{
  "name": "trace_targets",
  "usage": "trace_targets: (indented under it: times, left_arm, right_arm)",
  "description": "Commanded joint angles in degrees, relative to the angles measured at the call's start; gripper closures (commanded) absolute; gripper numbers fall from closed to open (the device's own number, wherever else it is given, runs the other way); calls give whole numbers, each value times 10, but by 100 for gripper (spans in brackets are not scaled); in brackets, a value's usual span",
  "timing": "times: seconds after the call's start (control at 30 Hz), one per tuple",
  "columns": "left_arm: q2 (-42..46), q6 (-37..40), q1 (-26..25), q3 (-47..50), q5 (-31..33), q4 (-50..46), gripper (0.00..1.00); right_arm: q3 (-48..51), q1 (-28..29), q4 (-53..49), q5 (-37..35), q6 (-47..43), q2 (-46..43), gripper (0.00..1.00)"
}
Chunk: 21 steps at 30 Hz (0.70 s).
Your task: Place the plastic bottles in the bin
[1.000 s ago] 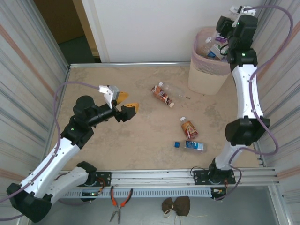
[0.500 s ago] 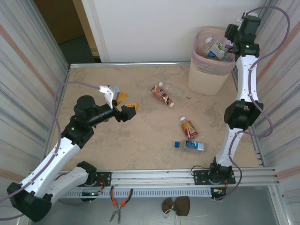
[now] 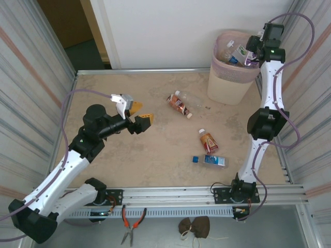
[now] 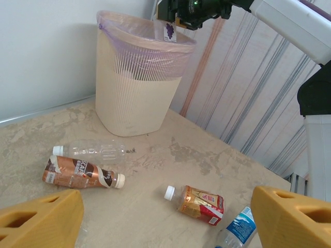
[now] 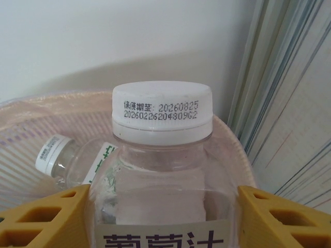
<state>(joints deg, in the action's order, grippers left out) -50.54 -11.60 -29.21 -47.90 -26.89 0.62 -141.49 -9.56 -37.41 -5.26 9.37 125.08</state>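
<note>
Above the bin point(image 3: 226, 85), right claw point(image 5: 163, 219) holds a white-capped bottle point(image 5: 162, 155).

- bin point(image 3: 230, 82): tall beige ribbed wastebasket with a pinkish liner folded over its rim, upright at the table's 1 o'clock corner, bottles point(image 3: 227, 51) inside.
- grape-label bottle point(image 5: 162, 155): clear, white cap, gripped by the right gripper point(image 5: 163, 219) over the bin's rim.
- brown bottle point(image 3: 179, 105): lying at 12 o'clock of centre, just beside a clear unlabelled bottle point(image 4: 90, 151).
- orange-label bottle point(image 3: 208, 140): lying at 4 o'clock.
- blue-label bottle point(image 3: 211, 160): lying at 5 o'clock, cap towards 9.
</note>
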Motion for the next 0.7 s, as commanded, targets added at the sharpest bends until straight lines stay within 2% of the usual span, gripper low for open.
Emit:
trace_targets:
  times: [0.0, 0.17, 0.47, 0.67]
  left_arm:
    - [0, 6, 6, -5, -3, 9, 16]
    - [0, 5, 6, -6, -3, 11, 15]
    - [0, 3, 6, -9, -8, 15, 15]
    - [1, -1, 7, -7, -13, 17, 15]
  right_arm:
    - [-34, -5, -54, 11, -5, 20, 32]
    - [-53, -4, -51, 12, 3, 1, 23]
    - [-52, -5, -47, 15, 17, -46, 23]
    - [-51, -5, -46, 29, 19, -47, 24]
